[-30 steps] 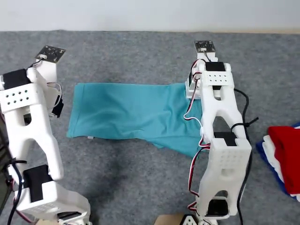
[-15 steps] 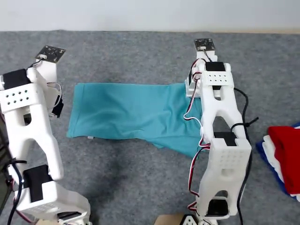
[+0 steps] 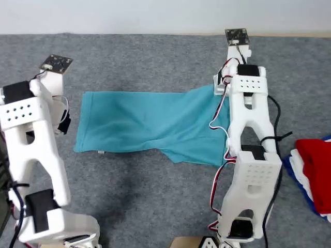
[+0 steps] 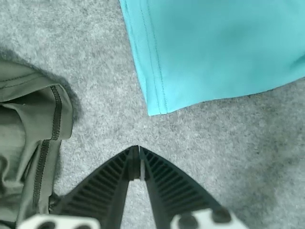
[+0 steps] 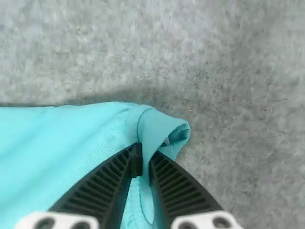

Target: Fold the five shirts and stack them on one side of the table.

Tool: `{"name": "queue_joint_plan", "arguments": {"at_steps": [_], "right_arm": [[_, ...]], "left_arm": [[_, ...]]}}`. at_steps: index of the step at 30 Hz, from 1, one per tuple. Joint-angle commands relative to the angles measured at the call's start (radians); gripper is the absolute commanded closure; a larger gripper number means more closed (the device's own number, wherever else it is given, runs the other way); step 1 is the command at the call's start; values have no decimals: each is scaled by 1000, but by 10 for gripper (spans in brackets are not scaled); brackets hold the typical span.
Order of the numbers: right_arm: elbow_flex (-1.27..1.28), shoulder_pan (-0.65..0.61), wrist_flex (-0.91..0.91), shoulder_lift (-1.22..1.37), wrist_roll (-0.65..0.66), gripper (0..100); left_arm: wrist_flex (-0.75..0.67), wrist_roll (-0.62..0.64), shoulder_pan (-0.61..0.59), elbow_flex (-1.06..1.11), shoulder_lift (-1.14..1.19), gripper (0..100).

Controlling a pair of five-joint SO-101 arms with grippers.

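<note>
A teal shirt [image 3: 150, 126] lies flat across the middle of the grey table. My right gripper [image 5: 142, 160] is shut on the teal shirt's [image 5: 71, 152] far right corner, which bunches up around the fingertips. In the high view that arm [image 3: 248, 129] covers the shirt's right edge. My left gripper [image 4: 138, 160] is shut with nothing in it, hanging over bare carpet just off the near left corner of the teal shirt [image 4: 214, 52]. An olive green shirt [image 4: 28, 138] lies crumpled beside it. Folded red, white and blue shirts [image 3: 313, 170] are stacked at the table's right edge.
Grey carpet [image 3: 139, 62] covers the table, with bare room in front of and behind the teal shirt. The left arm [image 3: 31, 150] stands at the table's left side. A pale wall runs along the far edge.
My right gripper has pulled the shirt's right corner to the right and away, stretching the cloth flatter. The left arm has shifted slightly.
</note>
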Motion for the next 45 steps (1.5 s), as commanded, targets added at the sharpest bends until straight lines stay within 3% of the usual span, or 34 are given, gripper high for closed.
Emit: {"name": "queue_joint_plan", "arguments": {"at_steps": [1, 8, 30, 36, 45], "right_arm": [[-60, 10, -44, 18, 12, 990], [-69, 15, -108, 51, 80, 990], [-255, 48, -110, 191, 81, 968], [-358, 45, 56, 185, 81, 721], [-661, 18, 429, 186, 77, 701]], "left_arm": [[21, 6, 8, 15, -64, 996], [21, 5, 8, 64, -118, 996], [21, 5, 8, 74, -158, 996], [21, 3, 8, 74, -158, 996], [21, 2, 8, 74, -160, 996]]}}
